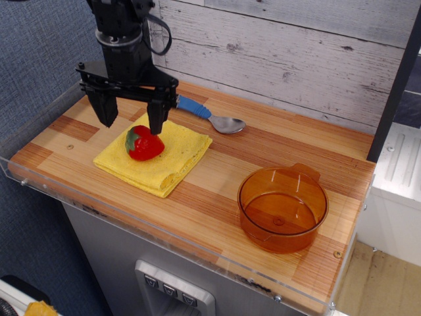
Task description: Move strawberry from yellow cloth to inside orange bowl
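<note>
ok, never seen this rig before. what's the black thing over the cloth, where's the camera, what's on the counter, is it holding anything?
The black thing is a robot arm ending in a two-finger gripper. Its jaws stand wide apart, pointing down over the strawberry, and nothing is held between them.

There is one view only: a fixed camera looking down at an angle from the front of the wooden counter, which backs onto a grey plank wall.

On the counter: a folded yellow cloth on the left with the red toy strawberry lying on it, a translucent orange bowl on the right, which holds nothing, and a metal spoon with a blue handle lying near the wall behind the cloth.

The strawberry sits on the cloth, so the move into the bowl is not yet done.
</note>
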Motion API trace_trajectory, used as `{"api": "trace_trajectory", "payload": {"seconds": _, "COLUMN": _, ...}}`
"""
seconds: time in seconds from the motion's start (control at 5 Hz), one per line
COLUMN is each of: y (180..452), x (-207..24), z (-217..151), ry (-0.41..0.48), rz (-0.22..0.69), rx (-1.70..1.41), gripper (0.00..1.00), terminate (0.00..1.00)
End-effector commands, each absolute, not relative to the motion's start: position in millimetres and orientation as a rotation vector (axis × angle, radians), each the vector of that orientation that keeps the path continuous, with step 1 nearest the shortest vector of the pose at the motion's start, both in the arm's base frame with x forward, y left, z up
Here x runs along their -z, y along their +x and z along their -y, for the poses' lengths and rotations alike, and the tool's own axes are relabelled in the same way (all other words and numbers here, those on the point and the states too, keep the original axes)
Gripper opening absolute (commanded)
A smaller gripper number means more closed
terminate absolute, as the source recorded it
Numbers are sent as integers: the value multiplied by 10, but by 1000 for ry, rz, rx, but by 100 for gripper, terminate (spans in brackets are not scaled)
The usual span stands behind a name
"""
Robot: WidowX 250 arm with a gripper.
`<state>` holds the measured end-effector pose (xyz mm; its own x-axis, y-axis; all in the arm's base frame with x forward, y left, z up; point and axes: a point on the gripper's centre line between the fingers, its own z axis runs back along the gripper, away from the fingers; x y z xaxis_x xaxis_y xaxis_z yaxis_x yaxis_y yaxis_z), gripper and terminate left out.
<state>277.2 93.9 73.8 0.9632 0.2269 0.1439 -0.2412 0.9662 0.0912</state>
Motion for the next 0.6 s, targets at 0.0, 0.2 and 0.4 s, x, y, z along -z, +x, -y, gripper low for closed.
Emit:
{"api": "trace_trajectory", "payload": {"seconds": 0.0, "y": 2899, "x": -732, "z": -1010, "ry": 145, "rz": 161, "rx": -126, "gripper": 100, "terminate": 0}}
{"api": "trace_trajectory", "payload": {"seconds": 0.2, "y": 2938, "x": -642, "z": -1011, "ry": 142, "rz": 147, "rx": -114, "gripper": 100, "terminate": 0}}
{"api": "trace_trajectory", "payload": {"seconds": 0.4, "y": 2942, "x": -564, "z": -1009, "ry": 141, "rz": 133, "rx": -103, "gripper": 100, "terminate": 0}}
